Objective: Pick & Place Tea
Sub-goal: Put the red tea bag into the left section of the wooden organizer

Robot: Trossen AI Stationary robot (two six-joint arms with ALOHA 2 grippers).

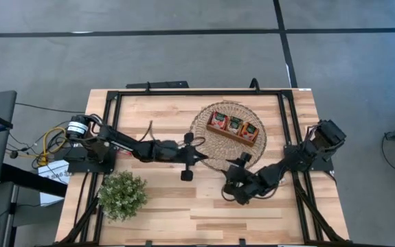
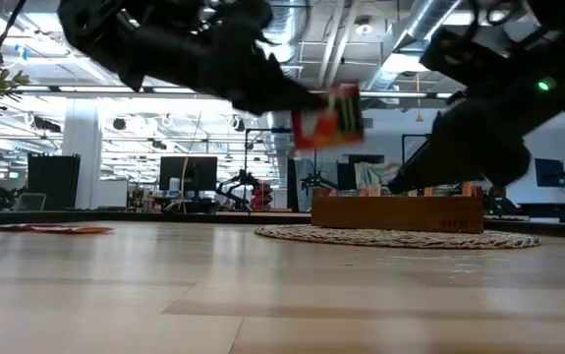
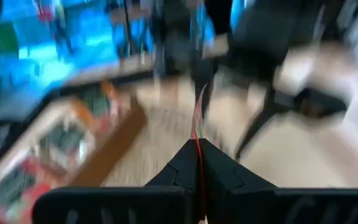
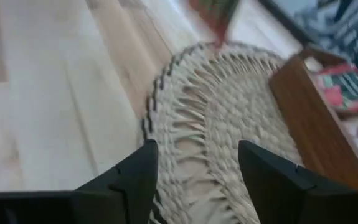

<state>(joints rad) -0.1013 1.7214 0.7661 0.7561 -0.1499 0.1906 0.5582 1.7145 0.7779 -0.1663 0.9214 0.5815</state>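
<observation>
Left gripper: the left gripper reaches from the table's left side to the near-left edge of the woven mat, fingers pressed together on a tea sachet; the left wrist view shows the sachet edge-on as a thin red line between the closed fingers.

Held sachet: red-and-green wrapper, lifted clear of the tabletop, seen in the low view hanging above the mat's left rim and short of the wooden tray.

Right gripper: the right gripper hangs low over the mat's near edge, its two fingers spread wide with only woven mat showing between them; it holds nothing.

Tray: the long wooden tray lies across the middle of the mat, its three compartments filled with more sachets in red and green wrappers.

Elsewhere: a potted plant stands at the near-left of the wooden table, well apart from both grippers.

Backdrop: an open workspace with monitors lies beyond the table in the low view.
</observation>
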